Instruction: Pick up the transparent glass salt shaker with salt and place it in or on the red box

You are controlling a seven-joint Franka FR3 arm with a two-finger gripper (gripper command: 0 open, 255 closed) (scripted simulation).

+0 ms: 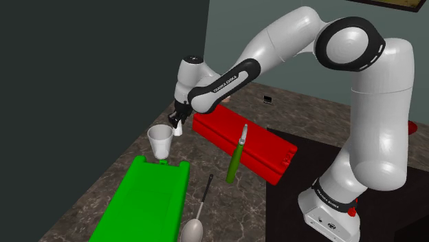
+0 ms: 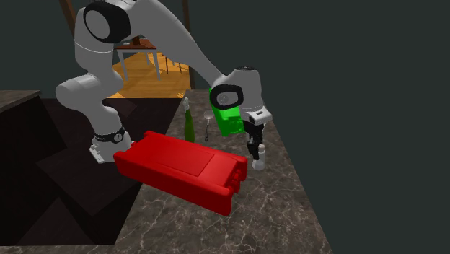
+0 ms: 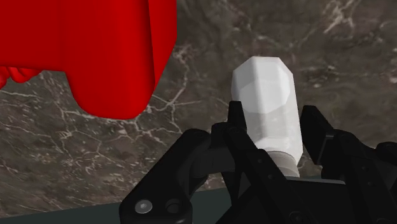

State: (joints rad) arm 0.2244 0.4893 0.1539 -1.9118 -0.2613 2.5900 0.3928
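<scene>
The salt shaker [image 3: 262,89] is a small pale, whitish cylinder, and my gripper [image 3: 273,122] is shut on its upper part, one black finger on each side. In the shoulder view the gripper [image 1: 180,119] points down with the shaker [image 1: 178,128] at its tip, just off the red box's [image 1: 240,141] far end. The second exterior view shows the shaker [image 2: 258,160] under the gripper [image 2: 254,149], close to the dark marble counter and right of the red box [image 2: 180,169]. Whether it touches the counter I cannot tell. The red box's rounded corner [image 3: 95,51] lies beside the shaker.
A clear cup [image 1: 161,141] stands near the gripper, by the end of a long green box [image 1: 144,199]. A green bottle [image 1: 236,158] stands upright against the red box. A spoon [image 1: 196,220] lies beside the green box. A small black object [image 1: 267,100] sits further back.
</scene>
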